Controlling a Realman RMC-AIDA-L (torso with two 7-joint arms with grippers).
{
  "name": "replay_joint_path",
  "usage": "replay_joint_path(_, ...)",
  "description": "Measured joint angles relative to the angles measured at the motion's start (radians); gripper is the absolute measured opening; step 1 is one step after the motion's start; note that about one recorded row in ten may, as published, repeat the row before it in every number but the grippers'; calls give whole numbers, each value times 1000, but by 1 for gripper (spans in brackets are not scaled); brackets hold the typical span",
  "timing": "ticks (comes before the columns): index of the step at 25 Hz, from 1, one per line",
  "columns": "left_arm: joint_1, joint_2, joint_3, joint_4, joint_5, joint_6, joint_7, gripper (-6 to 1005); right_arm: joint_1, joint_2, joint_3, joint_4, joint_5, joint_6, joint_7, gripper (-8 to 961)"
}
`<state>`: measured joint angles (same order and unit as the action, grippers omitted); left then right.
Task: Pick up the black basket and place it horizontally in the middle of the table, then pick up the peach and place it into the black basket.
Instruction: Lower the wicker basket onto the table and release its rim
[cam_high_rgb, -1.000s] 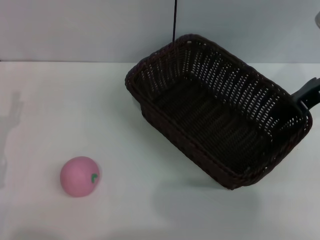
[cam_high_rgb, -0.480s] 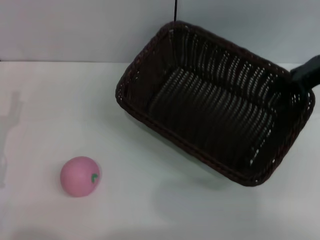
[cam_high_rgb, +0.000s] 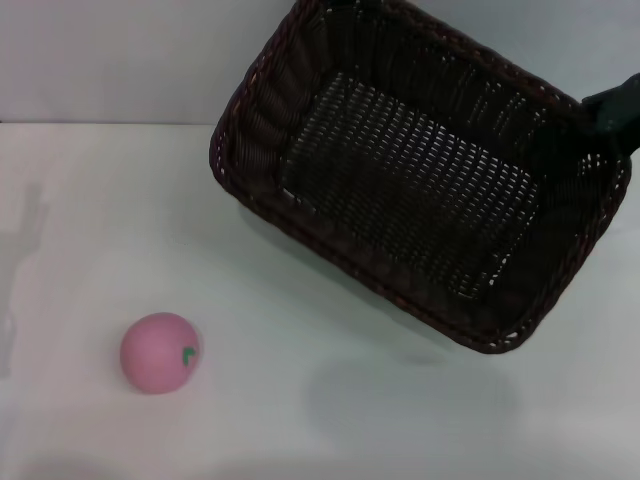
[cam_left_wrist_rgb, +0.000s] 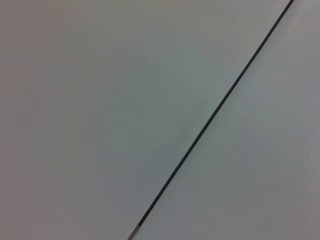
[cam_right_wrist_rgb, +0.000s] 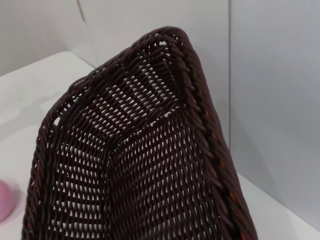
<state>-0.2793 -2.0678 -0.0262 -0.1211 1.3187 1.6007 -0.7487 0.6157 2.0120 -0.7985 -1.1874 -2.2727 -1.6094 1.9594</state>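
The head camera looks forward and down over the table (cam_high_rgb: 150, 220), taking in the basket (cam_high_rgb: 410, 180) and peach (cam_high_rgb: 160, 352). The right wrist camera sits close inside the basket (cam_right_wrist_rgb: 145, 165), sharing both. The left wrist camera faces only blank wall (cam_left_wrist_rgb: 100, 100).

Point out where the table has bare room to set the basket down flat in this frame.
Bare table runs across the near edge, from right of the peach to under the black basket, which the right gripper holds tilted. The far-left stretch beyond the peach is bare too. Only the peach's spot is taken.
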Motion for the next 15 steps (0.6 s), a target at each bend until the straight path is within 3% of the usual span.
replay_joint_path(3,-1,0,3,-2,0,0,-2,750,31,-33,1,33,20,-60,-45,172)
replay_joint_path(4,-2,0,3,-4,0,0,-2,749,71,-70,1,85,28,-115,-86,173)
replay_joint_path(5,-2,0,4,-5,1,0,-2,749,71,-70,1,85,28,-115,-86,174)
replay_joint_path(10,-3,-2,7,-9,1,-1,-3,746,156,-149,1,220,31,-155,-190,178)
replay_joint_path(13,-2,-3,17,-10,2,-1,-3,744,192,-171,-5,265,31,-170,-250,181)
replay_joint_path(15,-1,-3,26,-11,2,-1,-2,743,210,-174,-6,280,32,-183,-297,182)
